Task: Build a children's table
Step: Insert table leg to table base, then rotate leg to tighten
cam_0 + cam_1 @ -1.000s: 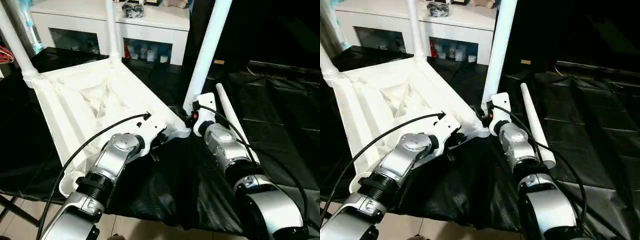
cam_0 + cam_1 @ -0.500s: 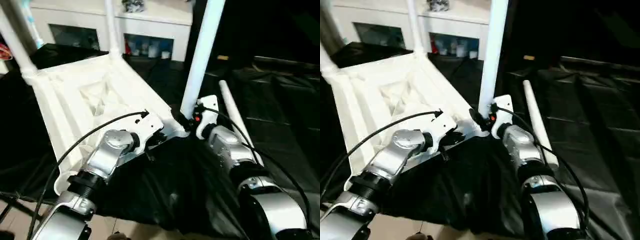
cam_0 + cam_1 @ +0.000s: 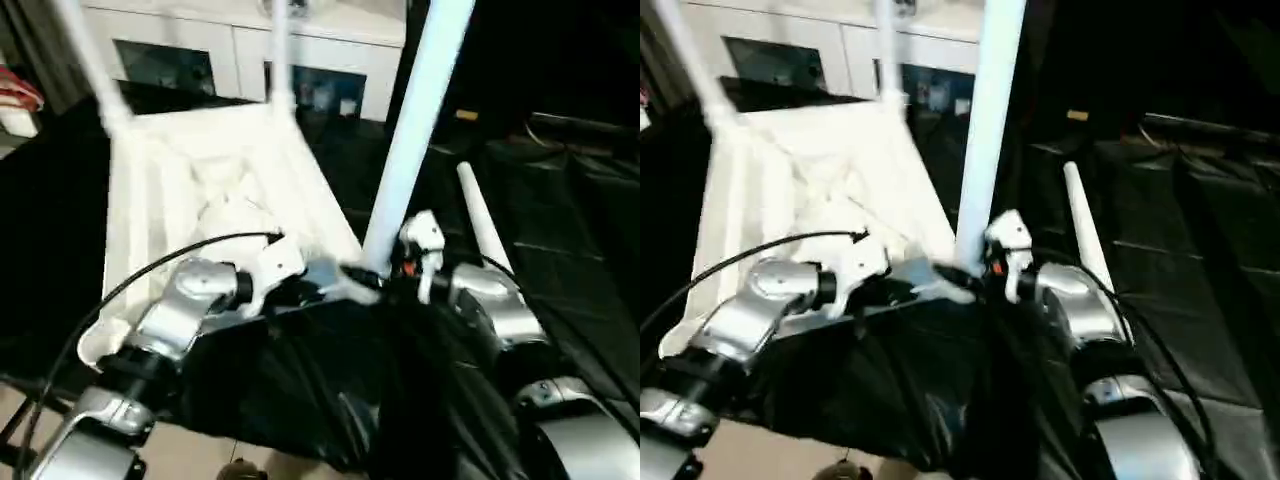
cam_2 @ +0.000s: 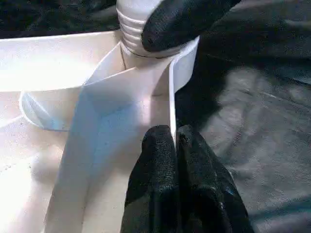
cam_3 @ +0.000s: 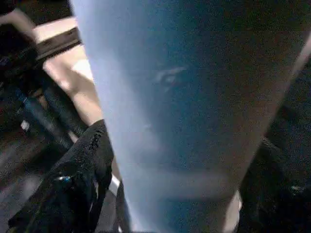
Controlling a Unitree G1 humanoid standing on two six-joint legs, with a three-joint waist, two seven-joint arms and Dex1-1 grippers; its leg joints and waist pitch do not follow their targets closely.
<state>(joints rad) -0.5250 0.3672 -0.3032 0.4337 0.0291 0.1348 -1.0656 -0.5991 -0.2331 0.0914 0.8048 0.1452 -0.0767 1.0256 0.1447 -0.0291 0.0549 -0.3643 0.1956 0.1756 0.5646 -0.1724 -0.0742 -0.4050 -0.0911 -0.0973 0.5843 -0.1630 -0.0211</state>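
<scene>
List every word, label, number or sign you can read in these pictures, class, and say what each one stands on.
None can be read.
The tabletop, the legs and the black sheet bear no visible writing.
The things behind the cabinet glass are too blurred to read.
A small yellow patch lies on the sheet: whether it carries writing cannot be told.
</scene>
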